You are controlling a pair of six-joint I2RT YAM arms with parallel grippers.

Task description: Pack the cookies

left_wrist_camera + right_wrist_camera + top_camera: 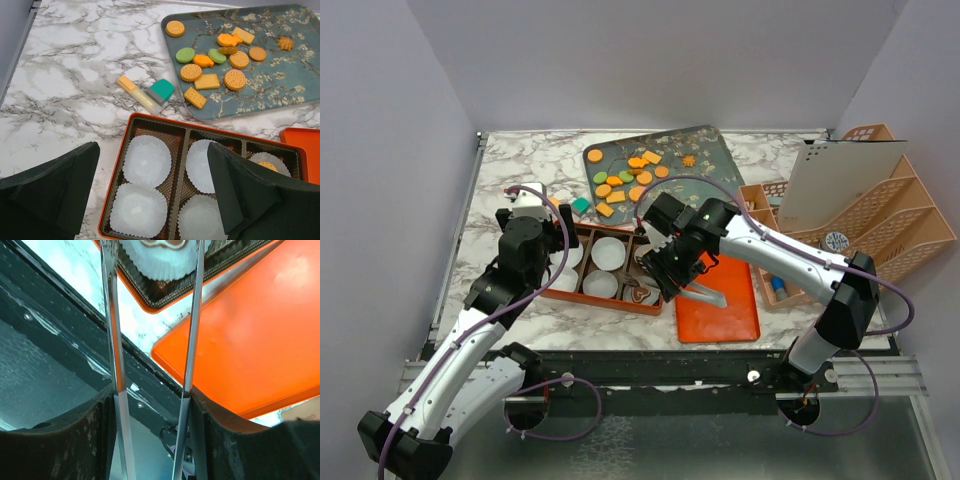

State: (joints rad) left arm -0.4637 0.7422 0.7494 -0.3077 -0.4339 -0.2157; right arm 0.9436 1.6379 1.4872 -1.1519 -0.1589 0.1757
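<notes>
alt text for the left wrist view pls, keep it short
An open black left pincer frames an orange rectangular box whose brown compartments hold white pleated paper cups. Beyond it on the marble table, a teal floral tray carries orange and green cookies, with a teal block beside it.

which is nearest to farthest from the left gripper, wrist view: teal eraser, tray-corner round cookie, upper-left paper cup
1. paper cup, in the box just ahead
2. teal eraser, on the marble past the box
3. round cookie, far corner of the tray
</notes>
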